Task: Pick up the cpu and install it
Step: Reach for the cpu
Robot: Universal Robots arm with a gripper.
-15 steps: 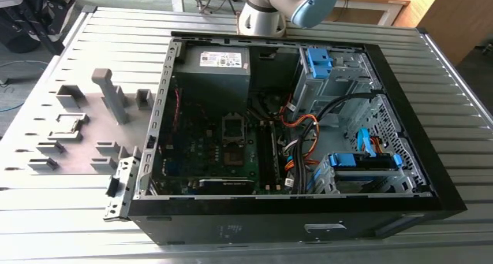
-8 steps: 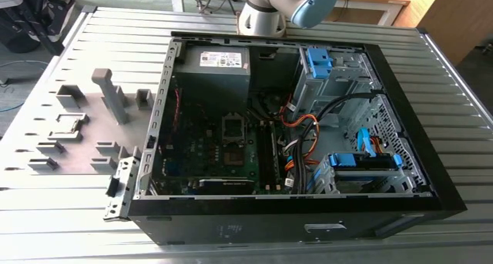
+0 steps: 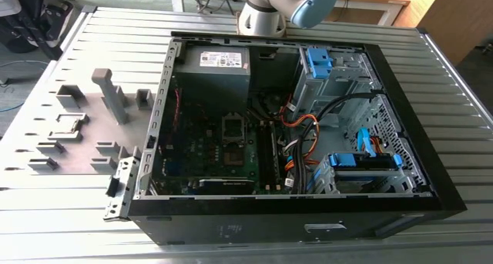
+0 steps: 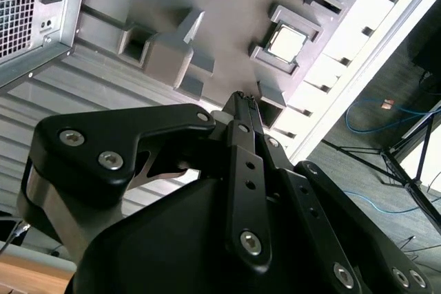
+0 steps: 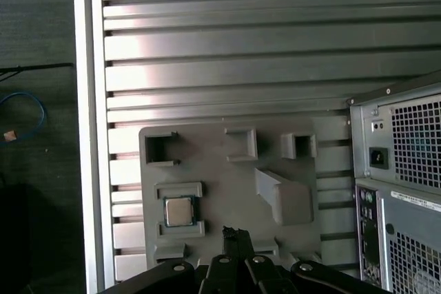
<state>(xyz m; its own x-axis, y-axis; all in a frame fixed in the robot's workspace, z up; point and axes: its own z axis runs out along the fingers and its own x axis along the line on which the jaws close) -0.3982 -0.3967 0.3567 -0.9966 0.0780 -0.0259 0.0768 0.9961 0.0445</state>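
In the exterior view, the cpu (image 3: 68, 123) lies in a square holder frame (image 3: 64, 132) on the grey plate (image 3: 92, 111), near the plate's edge away from the open computer case (image 3: 269, 220), on the slatted tabletop (image 3: 62, 218). In the second wrist view, the jaws are closed tip to tip with nothing between them, hanging above the plate and apart from the cpu. In the first wrist view, their tip is over the plate beside the cpu's frame.
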